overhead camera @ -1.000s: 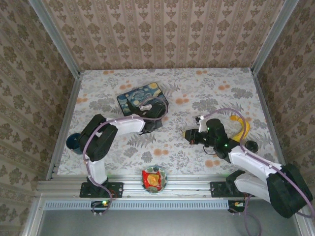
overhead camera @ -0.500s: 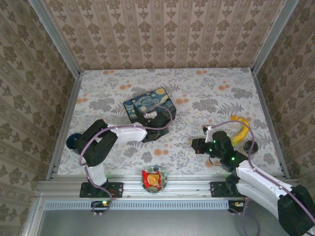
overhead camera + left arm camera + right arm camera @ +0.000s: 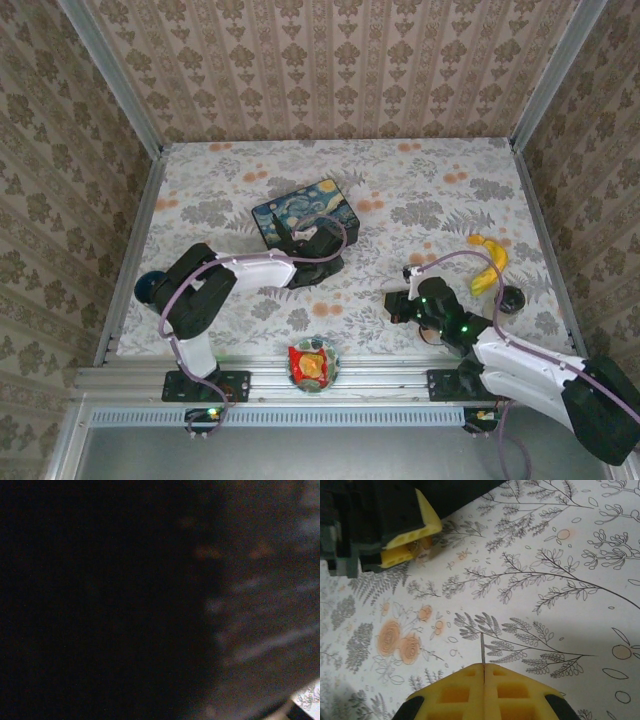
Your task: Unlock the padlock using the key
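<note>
Now right jaws nearer the front, painted tin (image 3: 310, 203) farther right.

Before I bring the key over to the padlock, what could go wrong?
1. The key shows as just a thin sliver past the shut right fingers; pushing it in could slide or twist it in the grip.
2. The padlock sits mostly hidden between the left fingers, and the left wrist view is dark, so lining up the keyhole is guesswork.
3. The left fingers sit beside the painted tin; a shove could knock it.
</note>
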Motion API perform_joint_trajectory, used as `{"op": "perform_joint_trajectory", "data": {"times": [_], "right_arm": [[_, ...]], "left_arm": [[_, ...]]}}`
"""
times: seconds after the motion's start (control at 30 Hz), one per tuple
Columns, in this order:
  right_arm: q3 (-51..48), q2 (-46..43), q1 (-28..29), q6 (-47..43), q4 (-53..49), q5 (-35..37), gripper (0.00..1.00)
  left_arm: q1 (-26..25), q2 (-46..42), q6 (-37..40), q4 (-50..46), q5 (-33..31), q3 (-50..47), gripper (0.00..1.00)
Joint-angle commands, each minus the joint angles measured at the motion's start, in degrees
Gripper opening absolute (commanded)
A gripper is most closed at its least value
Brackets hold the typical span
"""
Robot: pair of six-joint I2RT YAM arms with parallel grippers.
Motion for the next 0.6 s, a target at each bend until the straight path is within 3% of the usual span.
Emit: {"op": "perform_joint_trajectory", "data": {"times": [0.0,0.2,0.57], "right_arm": [[-0.91,2.01,0.60,-2.01,6.65,2.03,0.00],[0.54,7.53,0.64,-2.84,13.21,0.12,0.00],[6.03,25.82,0.78,-2.33,28.08,-6.60,0.00]], "left_arm": [[0.75,-0.85,-3.69,4.66,5.02,-1.20,0.00],[1.25,-0.24,-3.92,5.56,7.43,-0.69,0.00],[1.66,-0.02,-5.66,7.82,8.93,-1.38,0.00]]}}
